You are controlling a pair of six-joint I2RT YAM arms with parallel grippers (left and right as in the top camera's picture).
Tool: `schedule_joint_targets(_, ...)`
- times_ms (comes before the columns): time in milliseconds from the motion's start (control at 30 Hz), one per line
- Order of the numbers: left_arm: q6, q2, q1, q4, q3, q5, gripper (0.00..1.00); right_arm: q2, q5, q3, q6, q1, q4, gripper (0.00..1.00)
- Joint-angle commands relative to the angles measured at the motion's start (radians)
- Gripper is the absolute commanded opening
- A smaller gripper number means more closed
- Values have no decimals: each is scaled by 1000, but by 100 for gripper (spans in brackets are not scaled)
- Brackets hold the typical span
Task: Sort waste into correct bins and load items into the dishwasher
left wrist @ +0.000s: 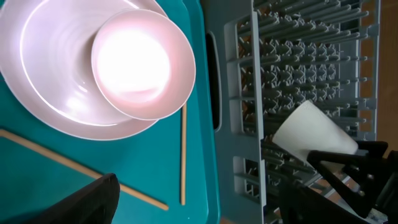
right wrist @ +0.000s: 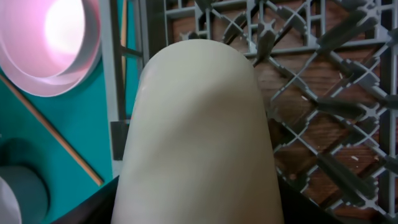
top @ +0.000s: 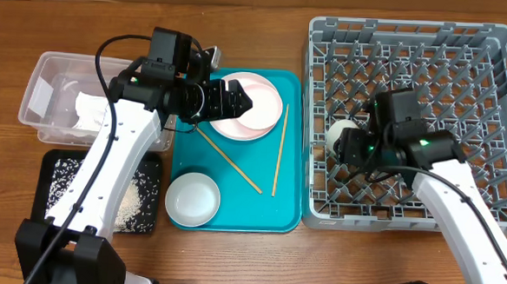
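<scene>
The grey dish rack [top: 467, 49] sits right of the teal serving tray [top: 232, 210]. Over the tray's white plate [top: 265, 116] and pinkish-white bowl [left wrist: 140, 62], your left gripper [top: 242, 102] hangs with fingers apart and empty. Your right gripper [top: 349, 143] has its fingers clamped on the small white cup [top: 339, 133] by the rack's left wall.

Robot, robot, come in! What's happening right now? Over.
Left gripper open above bowl on plate. Right gripper holds small white cup over dish rack. Nothing seen blocking.

Serving tray [top: 241, 213] at centre; dish rack [top: 467, 49] at its 3 o'clock, tub [top: 44, 70] at 10, shallow tray [top: 60, 184] at 8. On the serving tray: plate [top: 268, 104] at 12, bowl [top: 191, 199] at 7, chopsticks [top: 279, 152] between. Inside the dish rack, at its 9 o'clock, a cup [top: 341, 133].
</scene>
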Motion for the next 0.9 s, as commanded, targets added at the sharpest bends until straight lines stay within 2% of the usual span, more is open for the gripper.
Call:
schedule_joint_targets(0,19,4,-3,-3,-2,-43,83,33,14,13,-6,5,5,38)
schedule_joint_targets(133,19,4,-6,-6,-2,-53,83,57,10,13,-6,5,5,67)
schedule_joint_targets(200,19,4,-6,-5,-2,-54,83,56,10,13,-6,5,9,75)
schedule_joint_targets(267,19,6,-8,-6,-2,-85,83,53,10,23,-7,5,12,79)
schedule_joint_targets(433,18,24,-19,-4,-2,-140,82,51,12,80,-36,5,-20,82)
schedule_joint_targets(600,15,60,-45,27,-2,-159,77,50,13,135,-35,5,-50,82)
schedule_joint_targets(667,15,76,-56,37,-2,-163,75,50,13,138,-28,5,-75,78)
schedule_joint_targets(733,15,93,-68,36,-2,-176,75,51,14,136,-24,5,-118,72)
schedule_joint_targets(800,16,110,-78,35,-2,-178,74,51,13,131,6,5,-152,61)
schedule_joint_targets(867,15,129,-86,37,-2,-190,73,51,13,120,53,6,-164,41)
